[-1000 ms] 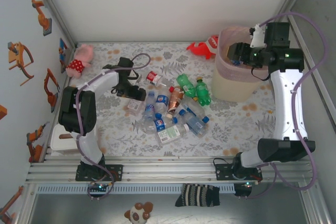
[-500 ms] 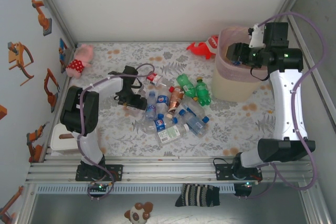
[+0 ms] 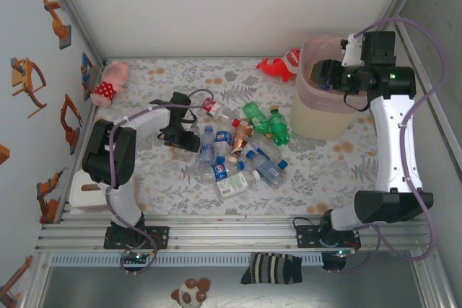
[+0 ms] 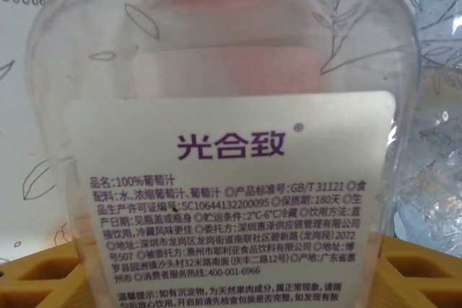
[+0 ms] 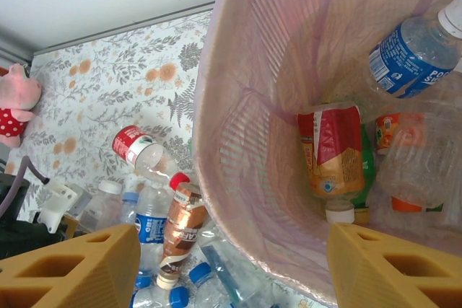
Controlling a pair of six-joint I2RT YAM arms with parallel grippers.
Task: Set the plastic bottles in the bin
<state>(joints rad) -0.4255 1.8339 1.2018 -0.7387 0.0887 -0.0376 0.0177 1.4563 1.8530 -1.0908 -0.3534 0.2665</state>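
Left tool (image 3: 188, 141) nearer clear rounded bottle (image 4: 231, 70)

**Q:** Where do the plastic bottles (image 3: 238, 151) lie?

**A:** Heaped at the table's (image 3: 339, 171) centre; further bottles (image 5: 336, 153) lie inside the bin (image 3: 317, 122).

**Q:** And the bin itself?

**A:** Toward the far right corner of the table. A toy (image 3: 280, 64) sits just left of it, along the far edge; a plush toy (image 3: 110, 81) occupies the far left corner; a box (image 3: 86, 191) rests at the near left corner.
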